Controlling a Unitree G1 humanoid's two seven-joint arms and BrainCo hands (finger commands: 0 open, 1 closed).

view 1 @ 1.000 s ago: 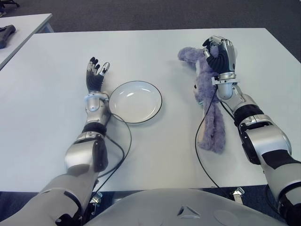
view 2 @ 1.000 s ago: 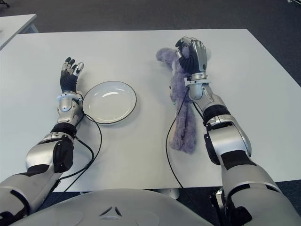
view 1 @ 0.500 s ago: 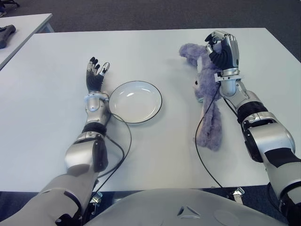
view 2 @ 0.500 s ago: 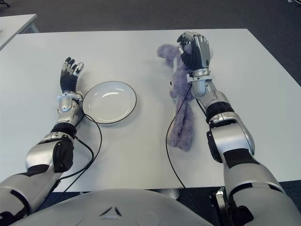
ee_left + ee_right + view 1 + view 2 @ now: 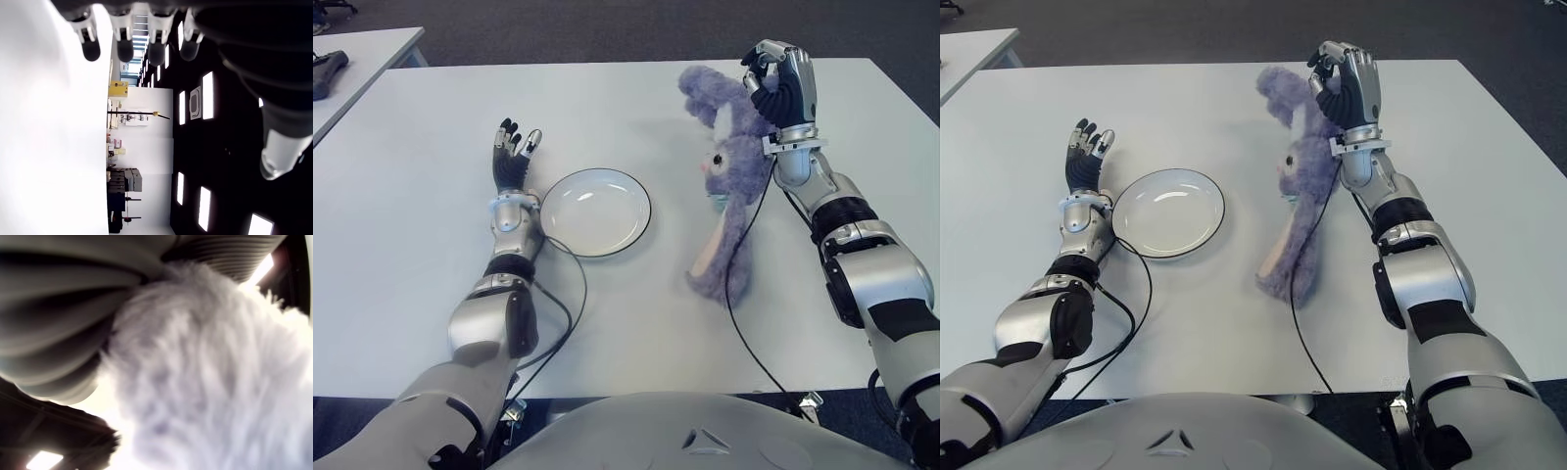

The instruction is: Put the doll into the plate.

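While curled tight, right hand (image 5: 781,83) grips fluffy purple plush doll (image 5: 729,196) by ear, body dangling beside white round plate (image 5: 595,211); left hand (image 5: 512,157) spread, empty.

White bench (image 5: 636,333) carries everything. Empty white plate (image 5: 595,211) with dark rim sits flat, left of centre. Purple plush doll (image 5: 729,211) is right of the plate, apart from it; lower end looks to touch the bench, upper part raised. Black cable (image 5: 744,333) trails across the surface toward the near edge.
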